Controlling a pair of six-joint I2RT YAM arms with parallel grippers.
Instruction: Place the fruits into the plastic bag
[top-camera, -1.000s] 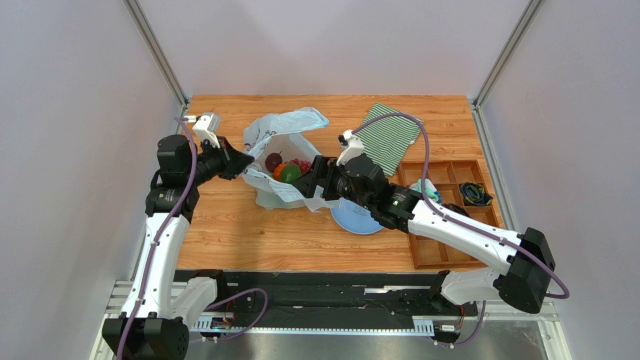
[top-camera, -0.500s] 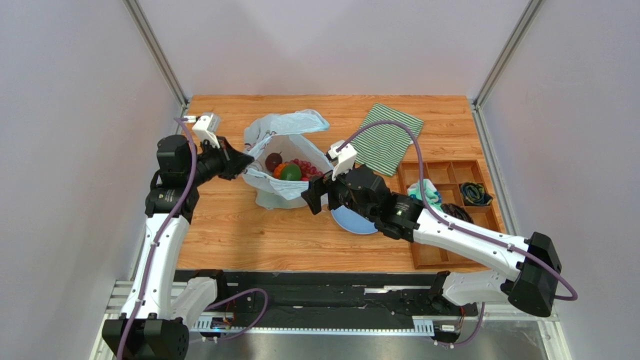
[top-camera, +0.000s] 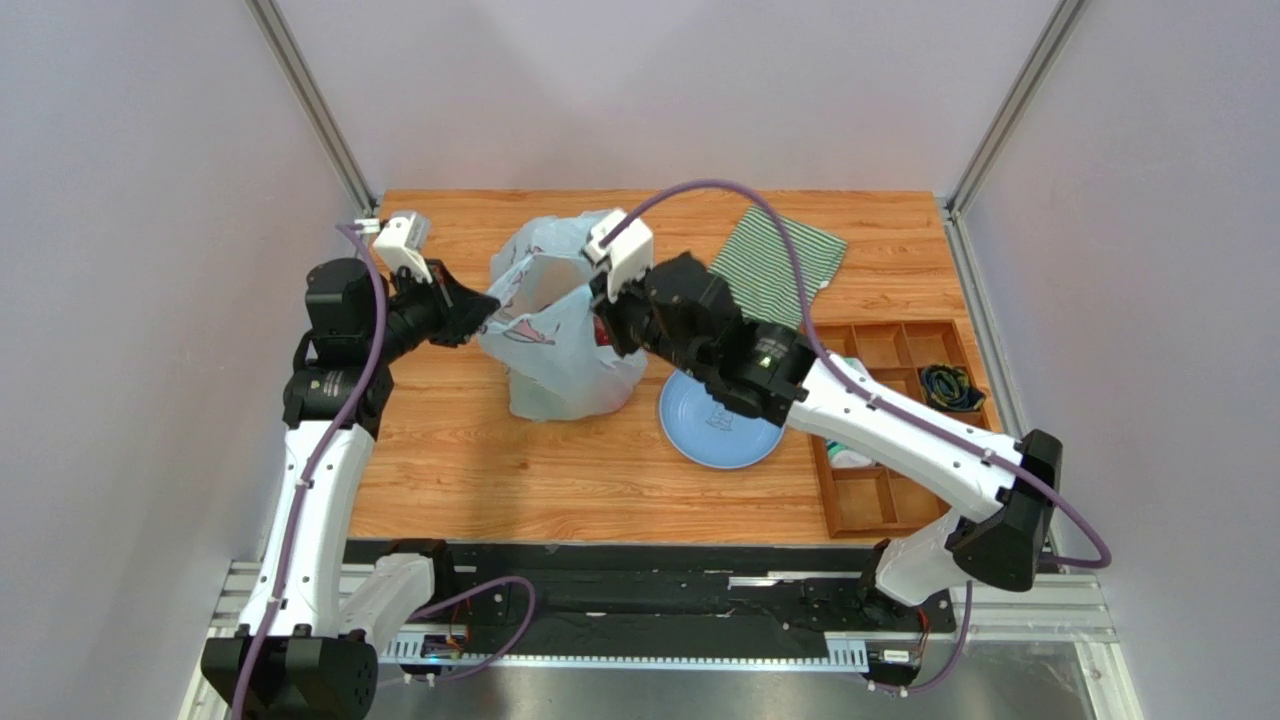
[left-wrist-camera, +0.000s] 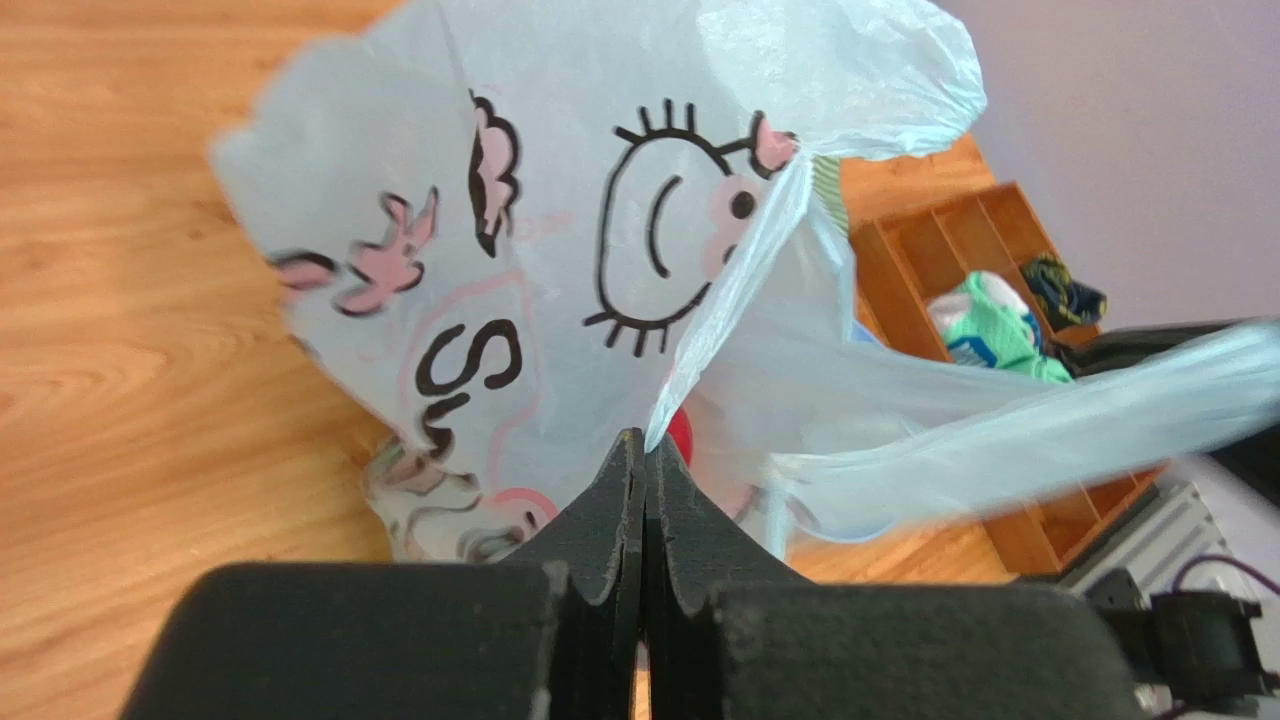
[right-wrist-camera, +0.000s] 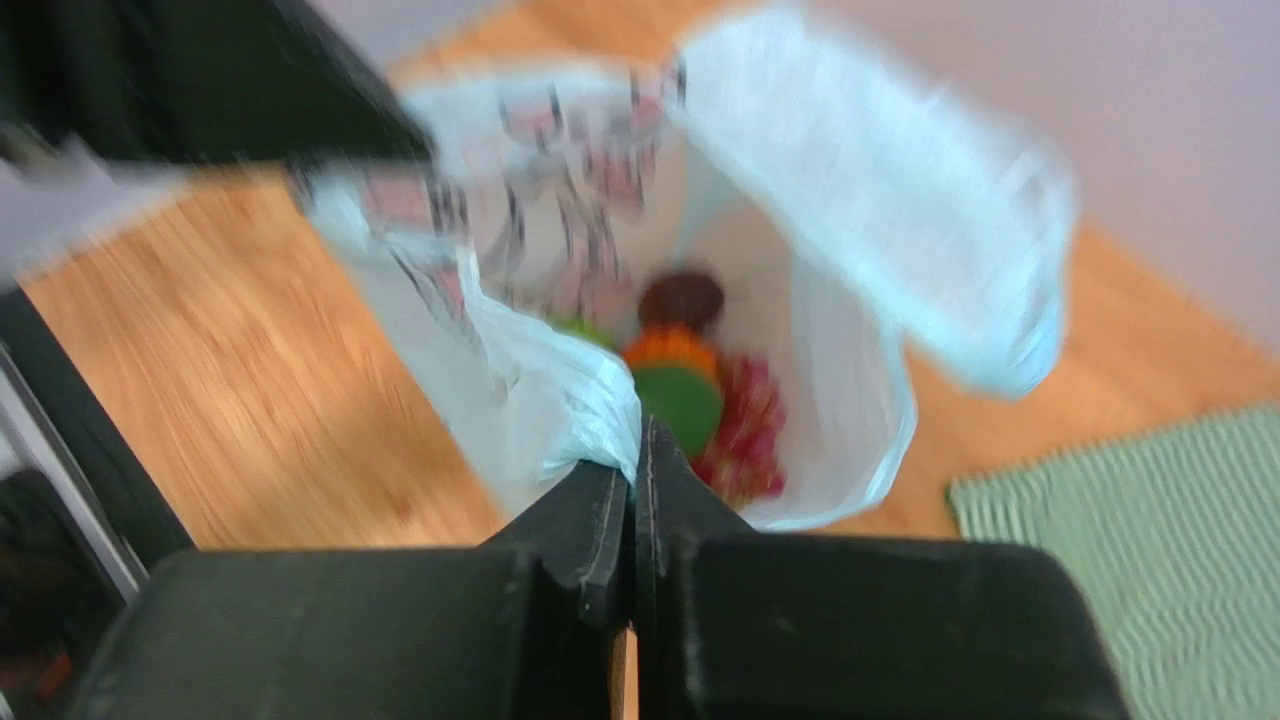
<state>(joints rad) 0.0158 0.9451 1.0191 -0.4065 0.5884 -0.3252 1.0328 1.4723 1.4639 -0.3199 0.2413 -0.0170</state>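
Fruits (right-wrist-camera: 679, 402) lie inside the plastic bag (top-camera: 559, 353), upright on the surface (top-camera: 451, 450). None seen on the blue plate (top-camera: 721, 435) (loading looks done, count uncertain). Left claw (left-wrist-camera: 643, 443) pinched closed on the bag's left rim. Right claw (right-wrist-camera: 637, 438) clamped on a bunched fold of its right rim.

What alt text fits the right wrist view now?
The right gripper is shut on the rim of the translucent pale blue plastic bag, image blurred. Inside lie a dark round fruit, an orange fruit, a green fruit and red grapes; a green striped cloth lies at lower right.
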